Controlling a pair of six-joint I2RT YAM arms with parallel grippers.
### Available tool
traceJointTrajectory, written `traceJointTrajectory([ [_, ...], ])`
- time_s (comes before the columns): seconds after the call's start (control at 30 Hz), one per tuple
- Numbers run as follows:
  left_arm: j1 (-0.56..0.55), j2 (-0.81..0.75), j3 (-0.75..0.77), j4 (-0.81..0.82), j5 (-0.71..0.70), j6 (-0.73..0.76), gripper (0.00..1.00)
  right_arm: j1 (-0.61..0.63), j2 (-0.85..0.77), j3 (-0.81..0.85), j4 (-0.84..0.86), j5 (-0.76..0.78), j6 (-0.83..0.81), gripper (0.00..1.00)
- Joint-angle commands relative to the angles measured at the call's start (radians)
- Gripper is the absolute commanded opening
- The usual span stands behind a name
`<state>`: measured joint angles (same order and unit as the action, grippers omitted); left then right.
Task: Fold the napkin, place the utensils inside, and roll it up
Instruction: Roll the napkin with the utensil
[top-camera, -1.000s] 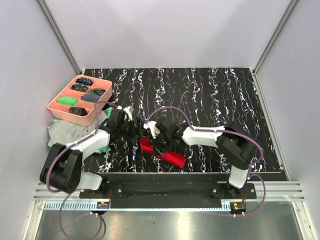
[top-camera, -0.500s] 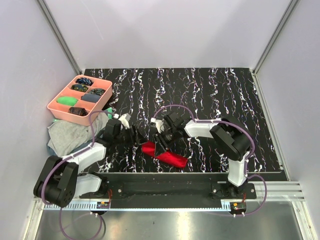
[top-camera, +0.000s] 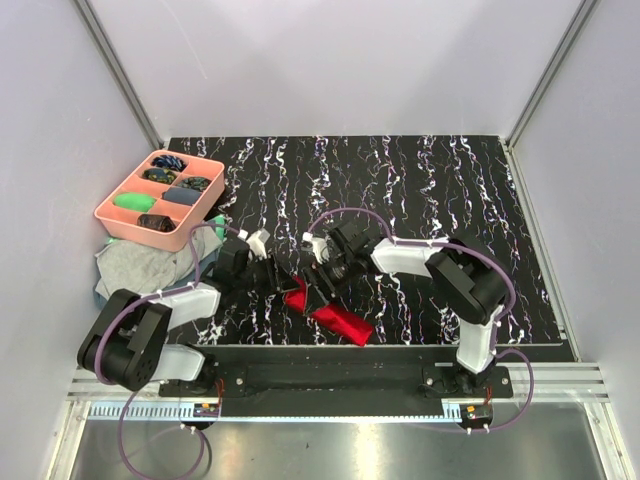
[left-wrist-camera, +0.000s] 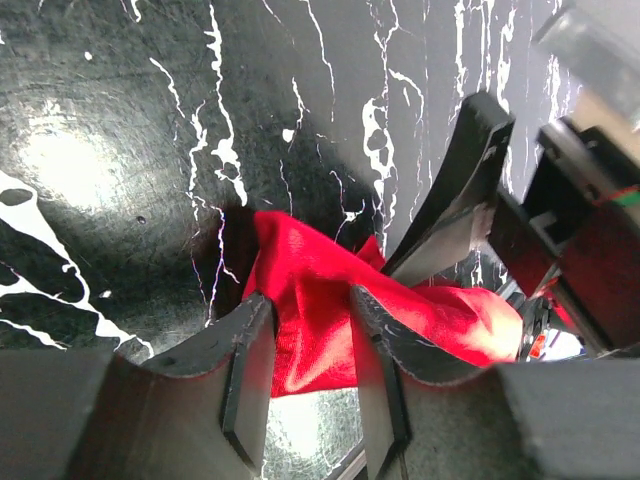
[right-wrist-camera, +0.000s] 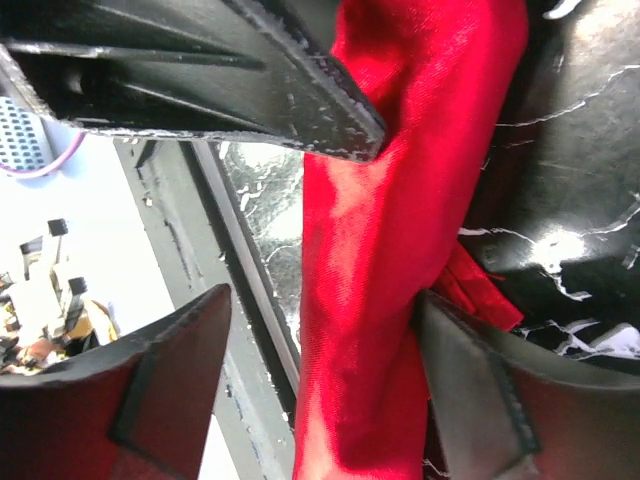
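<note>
From above I see a pink divided tray (top-camera: 118, 213) at the far left, holding dark and green rolled cloths, with a grey cloth (top-camera: 128, 268) heaped just below it, half off the marbled black table (top-camera: 450, 190). Moving right, the left gripper (top-camera: 272, 276) reaches toward the middle, and its wrist camera gives what the overhead cannot: its two fingers (left-wrist-camera: 248, 370) are pinched on a fold at the end of the red napkin (top-camera: 325, 312), cloth bunched between them. That same view shows the other arm's dark finger crossing just behind the cloth. The napkin is a rolled bundle near the front edge of the table, its long axis running diagonally from the upper-left end between the two grippers down to the lower right. The right gripper (top-camera: 322, 284) hangs over the bundle's upper-left end; its wrist view shows its fingers (right-wrist-camera: 470, 400) spread wide with the roll (right-wrist-camera: 390, 250) passing between them, one pad touching the cloth, the other apart. The utensils are not visible to me in any view.
</note>
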<state>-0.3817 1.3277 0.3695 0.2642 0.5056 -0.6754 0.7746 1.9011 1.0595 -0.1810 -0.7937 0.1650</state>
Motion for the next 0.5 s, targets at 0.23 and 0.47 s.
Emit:
traceJointTrajectory([
  [0.23,-0.005,-0.05,0.052,-0.087,-0.061,0.048,0.42,-0.003,-0.203,-0.075,-0.092,0.367,-0.099,1.0],
  [0.47,-0.005,-0.062,0.072,-0.122,-0.072,0.074,0.45,0.011,-0.226,-0.108,-0.081,0.426,-0.102,1.0],
])
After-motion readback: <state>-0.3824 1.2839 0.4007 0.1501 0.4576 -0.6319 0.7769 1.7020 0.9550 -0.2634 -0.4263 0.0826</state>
